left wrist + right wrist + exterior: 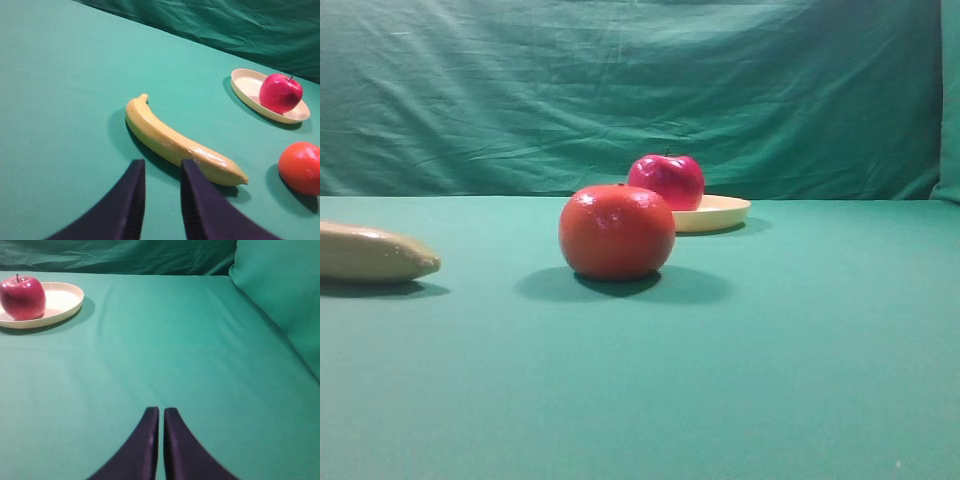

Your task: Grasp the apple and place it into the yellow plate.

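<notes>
Nearest to us in the left wrist view, our left end effector (161, 200) hangs above the green worktop (60, 100) with its two dark fingers parted by a clear gap and nothing between them. Our right end effector (160, 440) is likewise low over bare cloth, its fingers pressed almost together, closed on nothing. Neither one touches any object.

Just beyond the left end effector lies a banana (180, 145), stretched across the cloth with its tip pointing toward an orange-red fruit (300, 167), which sits apart from it. In the high view that same round fruit (616, 230) stands in front, partly covering what lies behind.

Farther back is the yellow plate (247, 85), and the apple (280, 93) already sits inside it, upright with its stem up, near one side of the rim. The right wrist view agrees: the apple (22, 297) rests on the plate (65, 297), well apart from our right end effector.

We judge the placing step done, with both arms drawn clear. What remains, as we read it, is little: keep the arms off the plate and make sure the apple sits steady, not rolling toward the low rim.
</notes>
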You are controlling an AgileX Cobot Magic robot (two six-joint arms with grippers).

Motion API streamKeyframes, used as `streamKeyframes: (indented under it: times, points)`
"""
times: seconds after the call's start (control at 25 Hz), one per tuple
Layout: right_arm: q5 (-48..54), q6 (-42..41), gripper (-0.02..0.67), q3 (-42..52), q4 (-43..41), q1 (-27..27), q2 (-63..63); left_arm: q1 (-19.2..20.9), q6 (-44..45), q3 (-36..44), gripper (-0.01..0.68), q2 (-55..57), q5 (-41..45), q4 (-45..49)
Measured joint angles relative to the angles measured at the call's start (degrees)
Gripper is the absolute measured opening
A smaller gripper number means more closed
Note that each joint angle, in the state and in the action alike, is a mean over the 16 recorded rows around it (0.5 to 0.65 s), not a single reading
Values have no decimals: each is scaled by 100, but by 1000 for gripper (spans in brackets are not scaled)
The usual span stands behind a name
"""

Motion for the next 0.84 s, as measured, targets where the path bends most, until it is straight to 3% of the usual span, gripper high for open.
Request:
streamKeyframes:
  times: [0.84]
  points:
    - [0,0,0,0,-2,0,0,0,0,0,157,0,0,0]
